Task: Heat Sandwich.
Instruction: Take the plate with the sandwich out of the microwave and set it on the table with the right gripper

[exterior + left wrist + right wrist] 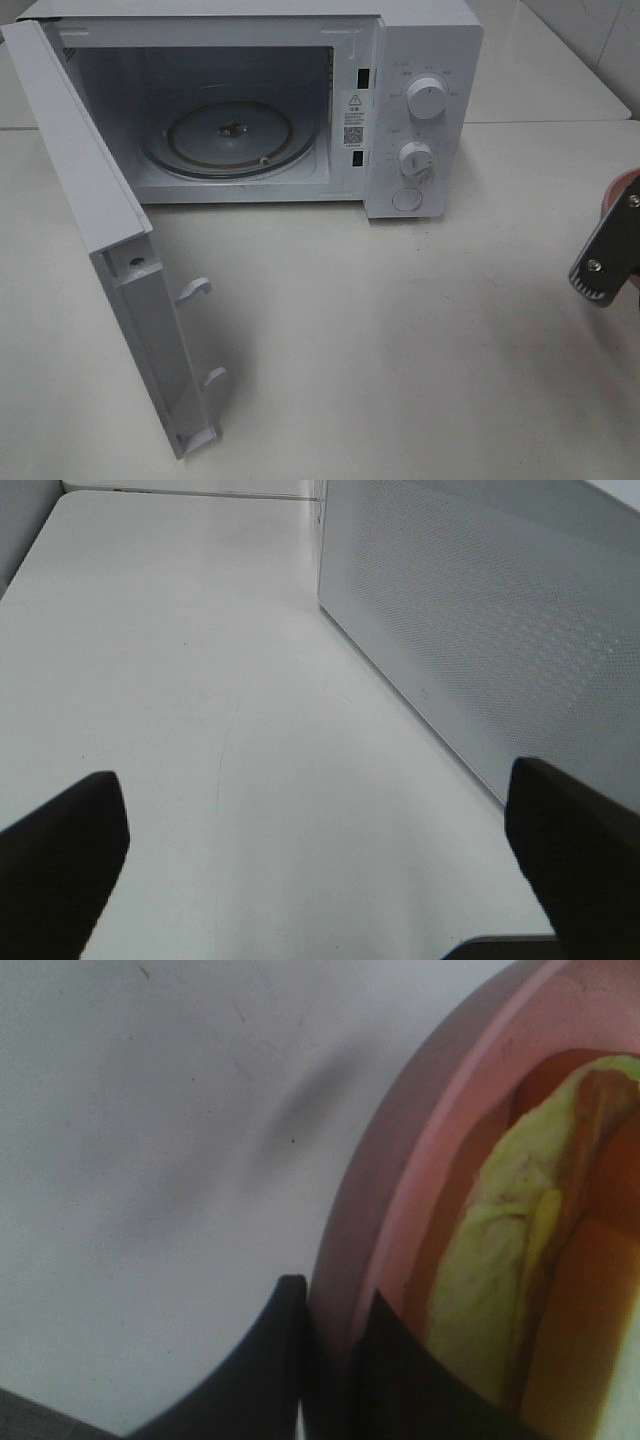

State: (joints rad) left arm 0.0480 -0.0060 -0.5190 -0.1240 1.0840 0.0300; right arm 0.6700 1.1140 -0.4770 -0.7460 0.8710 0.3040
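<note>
While R gripper [330, 1345] pinches plate [400, 1160] rim, sandwich [510, 1260] lies just inside.

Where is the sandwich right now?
The sandwich lies on a pink plate whose rim the right gripper pinches. From the high camera, only the plate's edge peeks in at far right, away from the open microwave.

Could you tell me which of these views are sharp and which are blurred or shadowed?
Exterior high: evenly lit, sharp on the microwave. Left wrist: soft, left gripper's fingers dark and blurred. Right wrist: plate and sandwich out of focus, smeared shadow on the table.
</note>
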